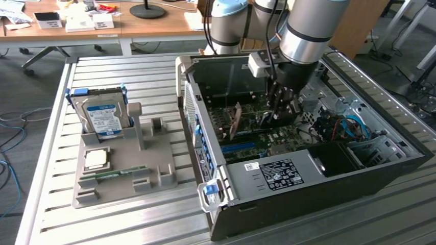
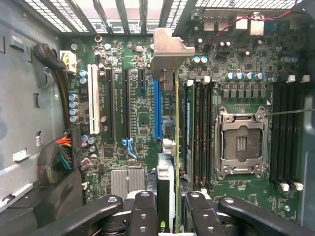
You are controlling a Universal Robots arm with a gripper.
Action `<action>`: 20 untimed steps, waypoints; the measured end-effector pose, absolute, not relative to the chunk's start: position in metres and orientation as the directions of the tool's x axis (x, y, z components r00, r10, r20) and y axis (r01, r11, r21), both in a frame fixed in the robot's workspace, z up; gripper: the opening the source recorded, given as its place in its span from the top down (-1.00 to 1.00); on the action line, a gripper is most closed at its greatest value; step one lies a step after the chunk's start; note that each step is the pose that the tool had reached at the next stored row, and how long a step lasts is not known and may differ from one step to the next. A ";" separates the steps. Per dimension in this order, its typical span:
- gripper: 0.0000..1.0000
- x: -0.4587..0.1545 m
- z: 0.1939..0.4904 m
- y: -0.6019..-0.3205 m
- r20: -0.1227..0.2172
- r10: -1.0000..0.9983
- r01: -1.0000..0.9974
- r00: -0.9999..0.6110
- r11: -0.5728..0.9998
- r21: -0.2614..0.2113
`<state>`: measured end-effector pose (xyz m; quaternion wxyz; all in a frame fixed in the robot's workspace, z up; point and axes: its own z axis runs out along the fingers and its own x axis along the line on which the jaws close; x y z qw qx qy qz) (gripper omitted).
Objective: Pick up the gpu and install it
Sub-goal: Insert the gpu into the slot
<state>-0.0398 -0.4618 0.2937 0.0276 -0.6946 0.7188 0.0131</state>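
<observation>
In the wrist view the gpu (image 2: 176,147) appears edge-on as a thin green card, with its silver metal bracket (image 2: 170,49) at the far end. My gripper (image 2: 172,216) is shut on it, one black finger (image 2: 142,211) on each side. The card hangs upright over the motherboard (image 2: 138,128), just beside the long blue slot (image 2: 157,110) and between that slot and the black memory slots (image 2: 202,128). In the exterior view my gripper (image 1: 278,115) reaches down into the open computer case (image 1: 307,189), low over the board.
The bare CPU socket (image 2: 241,142) lies beyond the memory slots. Cable bundles (image 2: 56,157) sit by the case wall. Outside the case, a grey parts holder (image 1: 122,168) carries a silver hard drive (image 1: 102,117), a CPU chip (image 1: 95,159) and a memory stick (image 1: 119,172).
</observation>
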 end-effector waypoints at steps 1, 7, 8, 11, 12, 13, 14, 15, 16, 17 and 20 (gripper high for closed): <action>0.47 -0.040 0.294 -0.462 -0.058 -0.998 -0.999 -0.034 0.035 -0.019; 0.47 -0.040 0.293 -0.462 -0.058 -0.998 -0.999 -0.034 0.035 -0.020; 0.47 -0.041 0.293 -0.462 -0.058 -0.998 -0.999 -0.034 0.035 -0.020; 0.47 -0.044 0.292 -0.462 -0.058 -0.998 -0.999 -0.034 0.035 -0.019; 0.47 -0.045 0.292 -0.462 -0.058 -0.998 -0.999 -0.034 0.035 -0.019; 0.47 -0.045 0.292 -0.462 -0.057 -0.998 -0.999 -0.034 0.035 -0.019; 0.47 -0.045 0.292 -0.462 -0.058 -0.998 -0.999 -0.034 0.035 -0.019; 0.47 -0.045 0.292 -0.462 -0.058 -0.998 -0.999 -0.034 0.035 -0.019; 0.47 -0.045 0.292 -0.462 -0.058 -0.998 -0.999 -0.034 0.035 -0.019; 0.47 -0.045 0.292 -0.462 -0.058 -0.998 -0.999 -0.034 0.035 -0.019; 0.47 -0.045 0.292 -0.462 -0.058 -0.998 -0.999 -0.033 0.035 -0.020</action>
